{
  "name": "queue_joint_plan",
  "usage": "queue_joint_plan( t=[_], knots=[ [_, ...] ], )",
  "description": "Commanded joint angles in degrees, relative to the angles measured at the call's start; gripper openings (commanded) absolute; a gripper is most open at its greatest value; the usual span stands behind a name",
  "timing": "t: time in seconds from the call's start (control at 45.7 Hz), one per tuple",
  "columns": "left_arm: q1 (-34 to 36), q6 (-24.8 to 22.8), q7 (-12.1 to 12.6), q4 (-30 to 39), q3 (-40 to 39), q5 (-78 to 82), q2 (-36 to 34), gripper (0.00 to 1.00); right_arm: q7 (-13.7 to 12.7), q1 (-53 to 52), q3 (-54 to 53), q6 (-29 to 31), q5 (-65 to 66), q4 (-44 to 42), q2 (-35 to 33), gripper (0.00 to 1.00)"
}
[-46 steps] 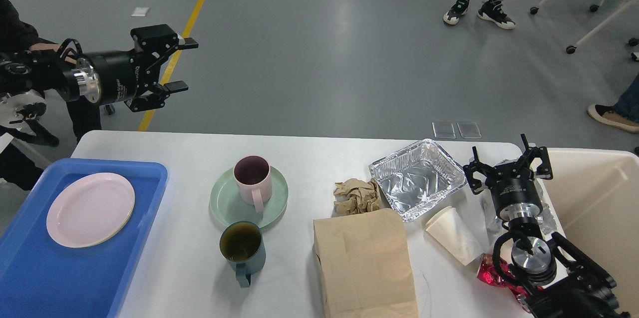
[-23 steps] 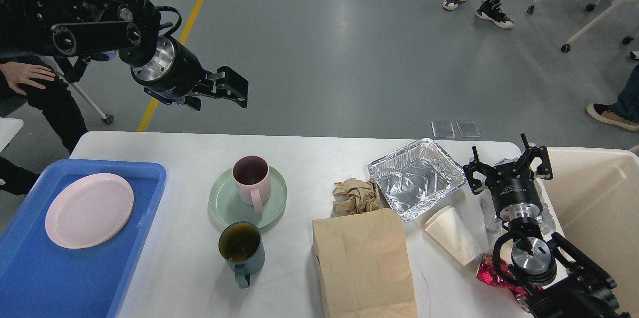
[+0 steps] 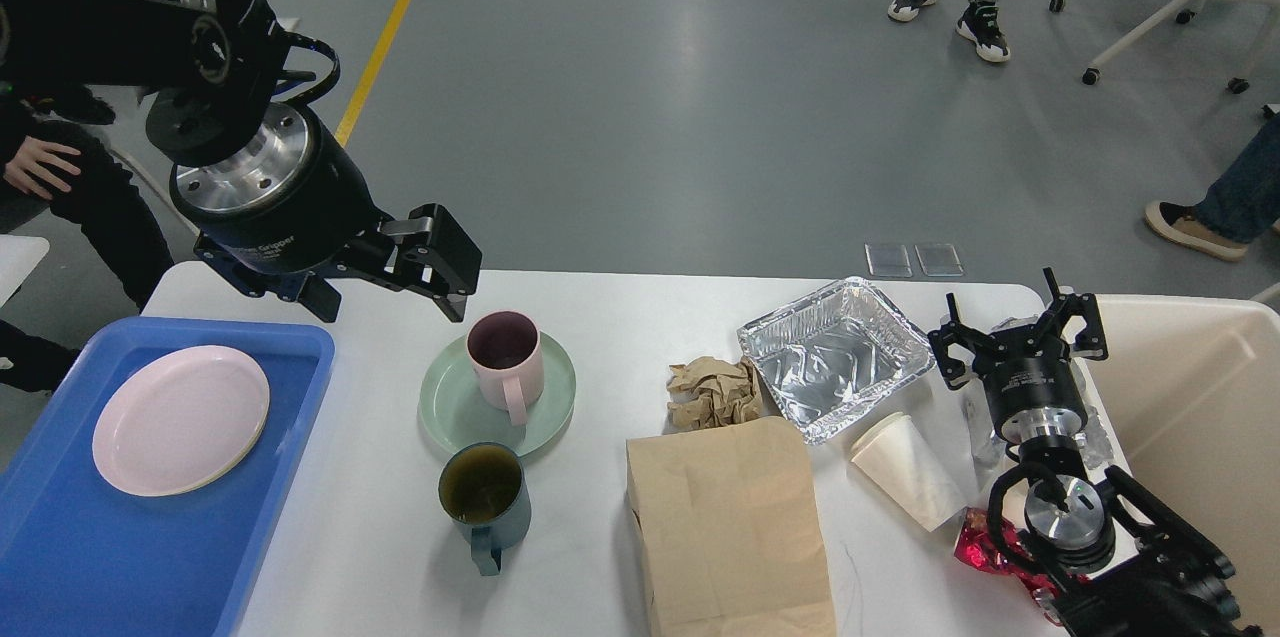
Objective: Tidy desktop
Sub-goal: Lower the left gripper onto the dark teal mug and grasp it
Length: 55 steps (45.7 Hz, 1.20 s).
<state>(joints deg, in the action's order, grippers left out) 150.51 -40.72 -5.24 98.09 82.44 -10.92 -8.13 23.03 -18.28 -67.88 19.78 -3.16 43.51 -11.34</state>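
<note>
1. The robot's left gripper [image 3: 388, 289], a second ago out over the floor at far left, has swung in high over the far-left part of the large white glossy counter [image 3: 620, 317]; its black fingers are spread and empty, poised just left of the pale pink ceramic mug [image 3: 506, 360].
2. That mug stands on a round mint-green plate [image 3: 455, 417], so the crockery looks to be the next thing cleared, probably to the blue plastic tray [image 3: 60, 537] at near left, where a pale pink plate [image 3: 181, 420] already lies.
3. The right gripper [image 3: 1020, 337] has not moved; its fingers stand apart, holding nothing, beside the crinkled foil tray [image 3: 838, 357].
4. Little is tidied: a dark teal mug [image 3: 486, 502], crumpled brown paper [image 3: 714, 392], a flat brown paper bag [image 3: 732, 527] and a tipped white paper cup [image 3: 908, 482] litter the counter.
5. A beige plastic bin [image 3: 1200, 397] waits at right; bystanders' feet stand on the grey floor [image 3: 640, 87] beyond.
</note>
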Motion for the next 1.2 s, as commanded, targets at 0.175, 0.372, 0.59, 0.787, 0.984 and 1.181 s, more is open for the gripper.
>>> queue_joint_plan(
  t=[0.175, 0.372, 0.59, 0.787, 0.984, 1.181],
  knots=[
    [3.0, -1.3, -0.3, 2.9, 8.0, -11.3, 8.9, 0.97, 0.0, 0.0, 0.0, 0.0, 0.0, 0.0, 0.0, 1.00],
    [-2.0, -0.2, -0.2, 2.4, 7.6, -11.3, 9.2, 0.97, 0.0, 0.0, 0.0, 0.0, 0.0, 0.0, 0.0, 1.00],
    [-15.7, 0.4, 0.4, -4.3, 5.7, -11.4, 10.5, 0.97, 0.0, 0.0, 0.0, 0.0, 0.0, 0.0, 0.0, 1.00],
    [-26.7, 9.1, 0.4, -5.6, 2.9, -11.6, 11.3, 0.93, 0.0, 0.0, 0.0, 0.0, 0.0, 0.0, 0.0, 1.00],
    [-39.6, 21.1, 0.4, -10.5, 2.8, -13.1, 14.0, 0.93, 0.0, 0.0, 0.0, 0.0, 0.0, 0.1, 0.0, 1.00],
    [-49.8, 22.8, 0.4, -18.6, 3.0, -15.6, 14.2, 0.93, 0.0, 0.0, 0.0, 0.0, 0.0, 0.1, 0.0, 1.00]
  ],
)
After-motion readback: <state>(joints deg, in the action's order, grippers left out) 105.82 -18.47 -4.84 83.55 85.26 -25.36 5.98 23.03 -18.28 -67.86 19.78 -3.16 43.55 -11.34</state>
